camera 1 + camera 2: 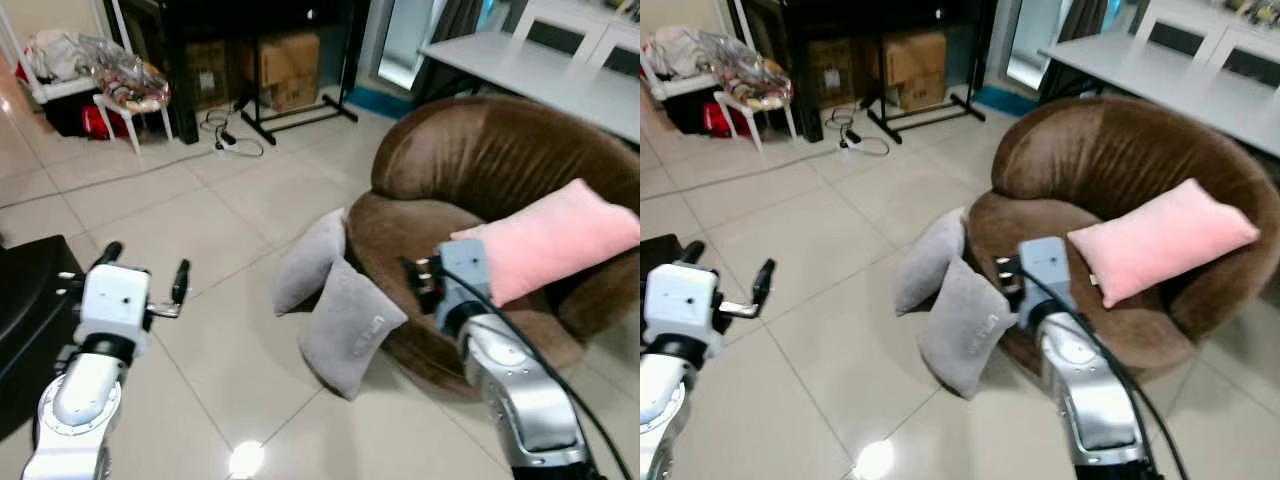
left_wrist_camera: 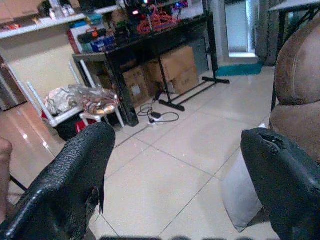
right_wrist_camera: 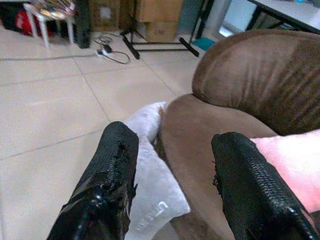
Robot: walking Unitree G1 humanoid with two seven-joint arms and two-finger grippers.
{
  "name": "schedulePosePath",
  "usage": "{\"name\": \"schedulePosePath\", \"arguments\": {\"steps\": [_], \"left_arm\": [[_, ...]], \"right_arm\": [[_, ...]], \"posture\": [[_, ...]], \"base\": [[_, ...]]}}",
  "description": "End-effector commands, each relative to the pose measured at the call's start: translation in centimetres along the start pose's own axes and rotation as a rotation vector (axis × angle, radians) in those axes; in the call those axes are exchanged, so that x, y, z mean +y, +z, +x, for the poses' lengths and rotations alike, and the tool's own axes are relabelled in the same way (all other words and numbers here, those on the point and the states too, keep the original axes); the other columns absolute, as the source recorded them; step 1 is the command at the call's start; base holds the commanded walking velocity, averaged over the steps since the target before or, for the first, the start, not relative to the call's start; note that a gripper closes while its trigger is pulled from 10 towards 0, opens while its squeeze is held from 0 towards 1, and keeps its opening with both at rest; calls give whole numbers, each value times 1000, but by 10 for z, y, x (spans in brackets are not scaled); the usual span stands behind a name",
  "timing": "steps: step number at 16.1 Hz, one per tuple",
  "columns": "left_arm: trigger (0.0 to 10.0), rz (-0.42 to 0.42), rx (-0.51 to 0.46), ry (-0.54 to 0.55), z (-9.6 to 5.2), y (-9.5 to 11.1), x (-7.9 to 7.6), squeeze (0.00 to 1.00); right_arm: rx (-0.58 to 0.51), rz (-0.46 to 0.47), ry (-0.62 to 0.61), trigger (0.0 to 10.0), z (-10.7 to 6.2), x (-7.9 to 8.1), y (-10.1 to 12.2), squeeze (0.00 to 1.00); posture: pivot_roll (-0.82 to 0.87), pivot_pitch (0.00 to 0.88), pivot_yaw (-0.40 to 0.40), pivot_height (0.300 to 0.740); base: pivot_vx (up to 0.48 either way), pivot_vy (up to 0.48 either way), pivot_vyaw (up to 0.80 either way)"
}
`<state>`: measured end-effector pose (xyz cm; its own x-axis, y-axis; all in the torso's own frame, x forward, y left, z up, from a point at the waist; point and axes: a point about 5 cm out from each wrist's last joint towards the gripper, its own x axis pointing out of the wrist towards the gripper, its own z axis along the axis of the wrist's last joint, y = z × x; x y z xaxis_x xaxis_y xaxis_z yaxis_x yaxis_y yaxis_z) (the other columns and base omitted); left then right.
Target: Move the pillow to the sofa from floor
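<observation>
Two grey pillows stand on the tiled floor, leaning against the front of the round brown sofa (image 1: 480, 160): the nearer one (image 1: 350, 330) upright, the farther one (image 1: 308, 260) behind it. A pink pillow (image 1: 550, 240) lies on the sofa seat. My right gripper (image 1: 420, 280) hangs open over the sofa's front edge, just right of the grey pillows; in the right wrist view its fingers (image 3: 117, 165) frame the nearer grey pillow (image 3: 150, 195) and the seat. My left gripper (image 1: 146, 262) is open over bare floor, well left of the pillows, holding nothing.
A black desk (image 1: 250, 20) with cardboard boxes (image 1: 288, 65) under it stands at the back. A white stool (image 1: 130, 100) with clutter and floor cables (image 1: 235, 140) lie back left. A white table (image 1: 540, 70) is back right. A black object (image 1: 30, 300) sits at my left.
</observation>
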<state>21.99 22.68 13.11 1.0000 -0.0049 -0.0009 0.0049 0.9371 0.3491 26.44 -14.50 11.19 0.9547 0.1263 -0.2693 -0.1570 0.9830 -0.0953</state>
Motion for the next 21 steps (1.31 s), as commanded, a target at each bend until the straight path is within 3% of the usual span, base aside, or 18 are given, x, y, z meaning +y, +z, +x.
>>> {"name": "schedulePosePath", "arguments": {"steps": [1, 15, 21], "left_arm": [[10000, -6, 8, -4, 2, 0, 1, 0], [10000, -7, 2, -32, 1, 0, -6, 0], [10000, -2, 5, -24, 2, -2, -6, 0]], "right_arm": [[-1, -1, -10, 10000, 1, 0, 2, 0], [10, -12, -36, 10000, -2, 3, -3, 0], [4, -26, -45, 10000, 4, 4, -1, 0]], "posture": [[13, 0, -81, 740], [11, 0, -78, 740], [19, 0, -87, 740]], "base": [[334, 0, 0], [348, 0, 0], [352, 0, 0]]}}
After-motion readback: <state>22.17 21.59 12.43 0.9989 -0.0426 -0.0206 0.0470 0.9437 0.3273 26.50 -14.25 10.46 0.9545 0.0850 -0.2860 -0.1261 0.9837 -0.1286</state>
